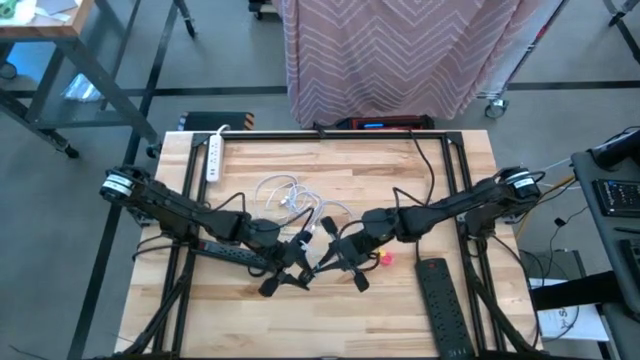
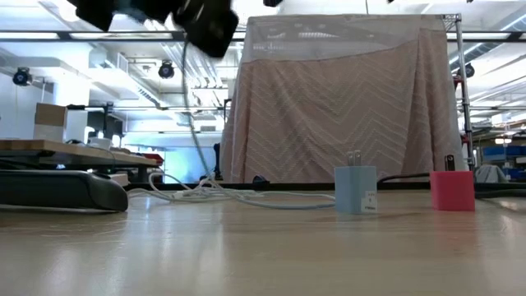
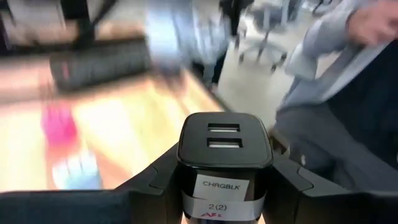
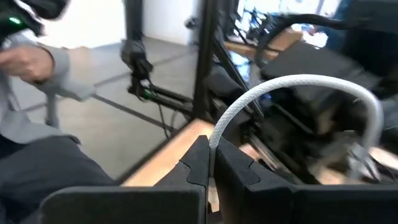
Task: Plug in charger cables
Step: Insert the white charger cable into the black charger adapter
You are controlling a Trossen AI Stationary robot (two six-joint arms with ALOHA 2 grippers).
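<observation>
Two grippers were mid-table and loaded, nothing mated yet. Left gripper (image 3: 224,186) was clamped on a black charger block (image 3: 224,158), glossy, boxy, two USB slots facing out. Right gripper (image 4: 208,168) pinched a white cable (image 4: 298,87), braided and bowed into an arch. Still idle on the wood table (image 2: 263,247): light blue plug block (image 2: 356,191) and red-pink one (image 2: 452,191), loose cords (image 1: 290,195) behind.
</observation>
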